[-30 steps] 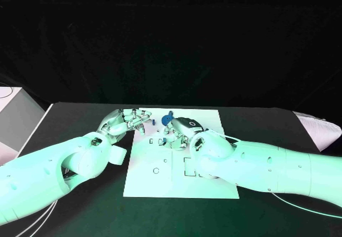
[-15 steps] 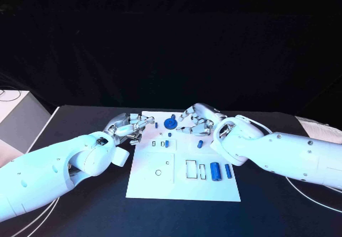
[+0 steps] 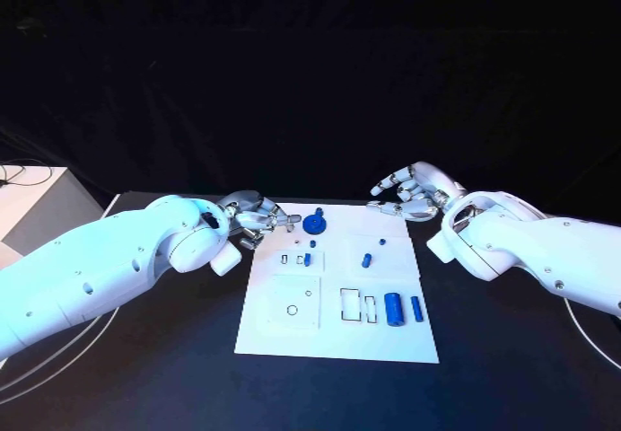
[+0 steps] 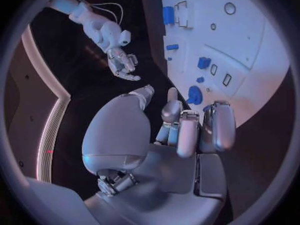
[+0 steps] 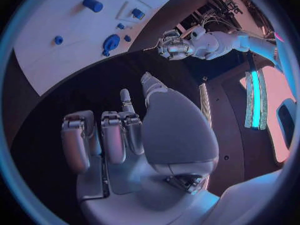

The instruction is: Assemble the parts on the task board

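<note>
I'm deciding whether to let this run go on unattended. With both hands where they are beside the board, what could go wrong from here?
1. The left hand sits at the task board's far left corner with fingers curled; moving in, it could nudge the board.
2. The round blue part stands close to that hand and could get knocked.
3. The right hand is off the board, holding nothing; reaching back, it might brush the small blue part.

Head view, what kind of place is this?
Probably a robotics lab or demo booth: a black table before a dark backdrop, a white task board with small blue parts, and two silver hands, left, right.
</note>
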Robot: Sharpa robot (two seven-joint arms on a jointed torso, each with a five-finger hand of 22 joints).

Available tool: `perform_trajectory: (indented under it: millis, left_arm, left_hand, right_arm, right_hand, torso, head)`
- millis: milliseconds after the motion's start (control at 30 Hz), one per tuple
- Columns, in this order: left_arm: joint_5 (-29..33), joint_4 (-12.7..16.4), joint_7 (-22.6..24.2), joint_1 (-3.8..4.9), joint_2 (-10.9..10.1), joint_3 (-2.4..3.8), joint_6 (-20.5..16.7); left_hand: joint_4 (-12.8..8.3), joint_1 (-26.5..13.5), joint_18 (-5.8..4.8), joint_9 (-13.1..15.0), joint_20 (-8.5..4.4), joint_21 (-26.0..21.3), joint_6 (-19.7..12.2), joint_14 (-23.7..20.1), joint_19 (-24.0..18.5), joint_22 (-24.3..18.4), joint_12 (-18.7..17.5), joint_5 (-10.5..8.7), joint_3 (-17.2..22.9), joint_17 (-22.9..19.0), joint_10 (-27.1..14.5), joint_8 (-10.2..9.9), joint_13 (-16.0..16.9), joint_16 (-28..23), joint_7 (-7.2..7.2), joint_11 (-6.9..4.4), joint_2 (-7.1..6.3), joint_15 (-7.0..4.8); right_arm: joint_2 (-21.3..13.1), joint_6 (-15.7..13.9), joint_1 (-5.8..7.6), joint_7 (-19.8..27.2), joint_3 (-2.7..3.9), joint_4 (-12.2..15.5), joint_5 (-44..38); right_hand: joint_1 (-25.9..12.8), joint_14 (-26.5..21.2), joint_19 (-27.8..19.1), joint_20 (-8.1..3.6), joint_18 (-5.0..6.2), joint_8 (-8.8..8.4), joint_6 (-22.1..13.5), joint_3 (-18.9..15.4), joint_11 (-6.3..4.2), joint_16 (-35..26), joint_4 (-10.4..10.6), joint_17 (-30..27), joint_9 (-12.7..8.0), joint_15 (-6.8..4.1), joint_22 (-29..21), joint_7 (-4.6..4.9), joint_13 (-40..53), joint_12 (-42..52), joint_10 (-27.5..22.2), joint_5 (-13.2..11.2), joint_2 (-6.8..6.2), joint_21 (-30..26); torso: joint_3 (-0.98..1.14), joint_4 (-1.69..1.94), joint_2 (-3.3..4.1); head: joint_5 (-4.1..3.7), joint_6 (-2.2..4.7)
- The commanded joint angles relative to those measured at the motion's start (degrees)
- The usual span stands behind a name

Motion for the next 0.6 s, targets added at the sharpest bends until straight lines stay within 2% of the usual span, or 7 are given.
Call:
perform_trajectory:
  millis: [33,67,100,133,233,500,600]
  left_arm:
    - [-9.1,-1.7,-10.9,2.28,1.5,-1.07,5.4]
    - [-9.7,-2.3,-11.4,3.07,2.0,-1.6,5.9]
    - [-10.7,-3.3,-12.1,4.4,3.0,-2.56,6.9]
    - [-11.4,-4.1,-12.5,5.3,3.7,-3.27,7.6]
    - [-13.3,-6.2,-13.3,7.31,5.6,-5.04,9.8]
    - [-15.8,-11.1,-14.5,10.39,10.3,-8.72,13.8]
    - [-15.8,-12.9,-14.8,11.27,11.9,-9.72,15.0]
  left_hand:
    - [0.3,-0.5,-0.37,0.1,0.02,0.0,-0.4,3.9,0.0,-0.1,-0.1,0.08,0.0,10.2,-0.2,-0.2,0.0,-0.2,-0.08,0.06,0.29,-0.27]
    - [0.3,-0.5,-0.37,0.1,0.02,0.0,-0.4,3.9,0.0,-0.1,-0.1,0.08,0.0,10.2,-0.2,-0.2,0.0,-0.2,-0.08,0.06,0.29,-0.27]
    - [0.3,-0.5,-0.36,0.1,0.02,0.0,-0.4,3.9,0.0,-0.1,-0.2,0.07,0.0,10.2,-0.3,-0.2,0.0,-0.2,-0.07,0.07,0.3,-0.26]
    - [0.3,-0.5,-0.37,0.1,0.02,0.0,-0.4,4.0,0.0,0.0,-0.1,0.07,0.0,10.3,-0.2,-0.2,0.2,-0.2,-0.07,0.07,0.3,-0.26]
    - [0.3,-0.6,-0.4,0.1,0.02,0.1,-0.4,4.1,0.1,0.1,0.3,0.08,0.0,10.7,0.2,-0.2,0.8,-0.1,-0.07,0.07,0.31,-0.26]
    - [0.2,-0.4,-0.54,0.3,0.01,0.3,-0.2,4.5,0.6,0.8,0.9,0.25,0.4,11.5,1.0,-0.1,1.8,0.2,-0.23,-0.05,0.87,-0.33]
    - [0.2,-0.7,-0.69,0.5,-0.01,0.6,-0.3,4.6,1.1,1.5,1.0,0.28,0.7,11.7,1.0,-0.1,1.9,0.2,-0.2,-0.04,1.38,-0.35]
  right_arm:
    - [-0.3,1.3,0.08,2.2,0.02,-0.3,4.0]
    - [-0.4,1.3,0.1,2.2,0.01,-0.4,4.1]
    - [-0.5,1.4,0.13,2.1,0.01,-0.5,4.2]
    - [-0.6,1.4,0.14,2.0,0.01,-0.6,4.3]
    - [-0.6,1.7,0.16,1.8,0.01,-0.9,4.4]
    - [-0.6,3.0,0.17,1.7,-0.02,-1.3,4.4]
    - [-0.7,3.2,0.17,1.6,-0.03,-1.4,4.3]
  right_hand:
    - [0.6,5.2,6.0,0.34,-0.4,0.21,-0.1,0.4,0.37,-0.1,0.1,12.3,0.1,0.38,15.1,-0.11,15.1,0.1,5.9,0.3,0.13,0.3]
    - [0.6,5.2,6.0,0.34,-0.4,0.21,-0.1,0.4,0.37,-0.1,0.1,12.3,0.1,0.38,15.1,-0.11,15.1,0.1,5.9,0.3,0.13,0.3]
    - [0.6,5.2,6.0,0.34,-0.4,0.24,-0.1,0.4,0.37,-0.1,0.1,12.3,0.1,0.37,15.1,-0.12,15.1,0.1,5.9,0.3,0.09,0.3]
    - [0.6,5.2,6.0,0.34,-0.4,0.24,-0.1,0.4,0.37,-0.1,0.1,12.3,0.1,0.37,15.1,-0.12,15.1,0.1,5.9,0.3,0.09,0.3]
    - [0.6,5.2,6.0,0.34,-0.4,0.25,-0.1,0.4,0.37,-0.1,0.1,12.3,0.1,0.37,15.1,-0.12,15.1,0.1,5.9,0.4,0.09,0.3]
    - [0.5,5.2,6.0,0.33,-0.4,0.29,-0.1,0.3,0.37,-0.2,0.2,12.2,0.1,0.37,15.1,-0.11,15.1,0.1,5.9,0.5,-0.04,0.3]
    - [0.5,5.2,6.0,0.33,-0.4,0.29,-0.1,0.3,0.37,-0.2,0.2,12.2,0.1,0.37,15.1,-0.11,15.1,0.1,5.9,0.5,-0.04,0.3]
  torso:
    - [0.27,0.17,-0.35]
    - [0.3,0.2,-0.41]
    - [0.32,0.25,-0.49]
    - [0.34,0.29,-0.53]
    - [0.44,0.38,-0.74]
    - [0.61,0.35,-0.98]
    - [0.58,0.4,-0.96]
  head:
    - [0.24,-0.28]
    - [0.24,-0.34]
    - [0.22,-0.42]
    - [0.21,-0.45]
    - [0.13,-0.62]
    - [0.15,-0.92]
    - [0.17,-0.96]
